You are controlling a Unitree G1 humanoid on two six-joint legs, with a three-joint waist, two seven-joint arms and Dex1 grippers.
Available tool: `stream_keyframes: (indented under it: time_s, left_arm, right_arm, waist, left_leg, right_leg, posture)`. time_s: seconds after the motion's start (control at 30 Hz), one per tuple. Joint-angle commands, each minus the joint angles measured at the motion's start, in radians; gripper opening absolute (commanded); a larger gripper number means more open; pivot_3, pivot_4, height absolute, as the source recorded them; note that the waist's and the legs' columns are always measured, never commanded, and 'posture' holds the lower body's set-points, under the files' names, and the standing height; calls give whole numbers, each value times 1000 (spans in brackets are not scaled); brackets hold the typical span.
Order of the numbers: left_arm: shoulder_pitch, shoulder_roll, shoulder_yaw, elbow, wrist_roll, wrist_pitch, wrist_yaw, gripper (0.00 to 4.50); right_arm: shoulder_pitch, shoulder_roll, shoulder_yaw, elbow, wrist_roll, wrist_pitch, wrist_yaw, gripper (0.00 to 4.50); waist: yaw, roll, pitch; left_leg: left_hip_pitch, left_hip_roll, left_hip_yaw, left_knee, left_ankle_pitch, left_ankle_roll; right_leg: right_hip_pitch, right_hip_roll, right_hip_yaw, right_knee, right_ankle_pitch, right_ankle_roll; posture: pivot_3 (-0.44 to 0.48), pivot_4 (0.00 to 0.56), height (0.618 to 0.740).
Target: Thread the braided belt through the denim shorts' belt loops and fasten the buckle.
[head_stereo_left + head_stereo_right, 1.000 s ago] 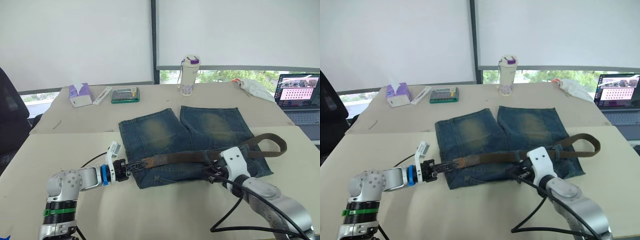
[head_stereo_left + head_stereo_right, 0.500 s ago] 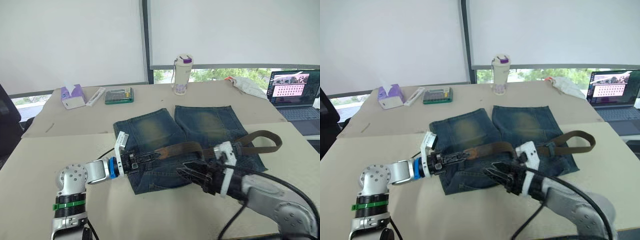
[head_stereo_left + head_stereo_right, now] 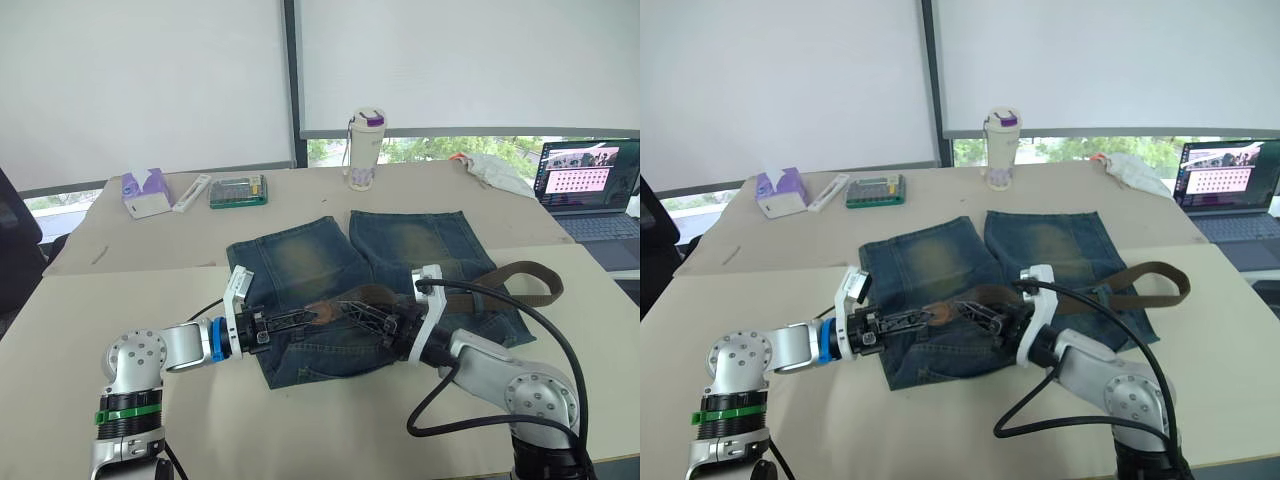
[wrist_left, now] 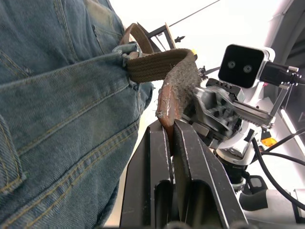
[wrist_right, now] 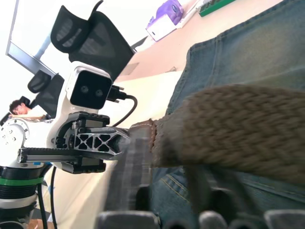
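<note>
On the near half of the beige tabletop (image 3: 90,300), the denim shorts (image 3: 340,290) lie flat with their waistband nearest and the two faded legs pointing away. Just above that waistband the left hand (image 3: 300,318) has its two black fingers (image 4: 159,157) pinched together on the reddish-brown leather tip of the braided belt (image 3: 520,275), holding the tip lifted off the denim. Facing it from the other side, the right hand (image 3: 360,315) reaches the same lifted stretch of woven strap; its fingers sit around the belt, though whether they are clamped cannot be told. From there the belt runs across the shorts and loops out past their right edge onto the tabletop. Farther back stand a tissue box (image 3: 145,192), a green case with a clear lid, a capped bottle (image 3: 365,135) and an open laptop (image 3: 590,190).
</note>
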Motion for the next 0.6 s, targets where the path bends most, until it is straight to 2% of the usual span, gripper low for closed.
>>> stream_keyframes:
  time_s: [0.03, 0.17, 0.4, 0.57, 0.6]
  left_arm:
    - [-4, 25, -16, -42, -1, -26, -12, 0]
    - [2, 82, -75, -44, 120, -148, -49, 0]
    - [60, 259, -206, -96, 335, -426, -280, 2346]
    - [109, 326, -236, -104, 451, -600, -374, 4020]
    - [118, 335, -242, -104, 472, -627, -387, 4020]
  right_arm:
    - [-50, -18, 57, -17, -58, -21, 9, 57]
    - [-68, -5, 122, 28, -183, -36, -34, 57]
    - [-50, 66, 165, 75, -310, -58, -75, 0]
    - [-36, 109, 174, 81, -363, -63, -80, 0]
    - [-34, 116, 175, 82, -370, -63, -79, 0]
  waist:
    - [-3, 0, 0]
    - [-5, 0, 0]
    - [-8, 1, 0]
    - [-8, 2, 0]
    - [-10, 2, 0]
  left_leg:
    - [0, 0, 0, 0, 0, 0]
    - [0, 1, 0, 0, 0, -1]
    - [0, 1, 1, -2, 1, -1]
    - [0, 0, 1, -2, -1, 1]
    - [0, 1, 1, -2, -2, 3]
  right_leg:
    - [0, 0, 0, 0, 0, 0]
    - [0, 0, 0, 0, 0, 0]
    - [-2, 0, 1, 0, 0, -1]
    - [-1, -1, 0, -1, 0, -1]
    - [-1, 0, 0, -1, 0, -1]
  posture:
    - [0, 150, 740]
    - [0, 150, 740]
    - [0, 150, 740]
    - [0, 150, 740]
    - [0, 150, 740]
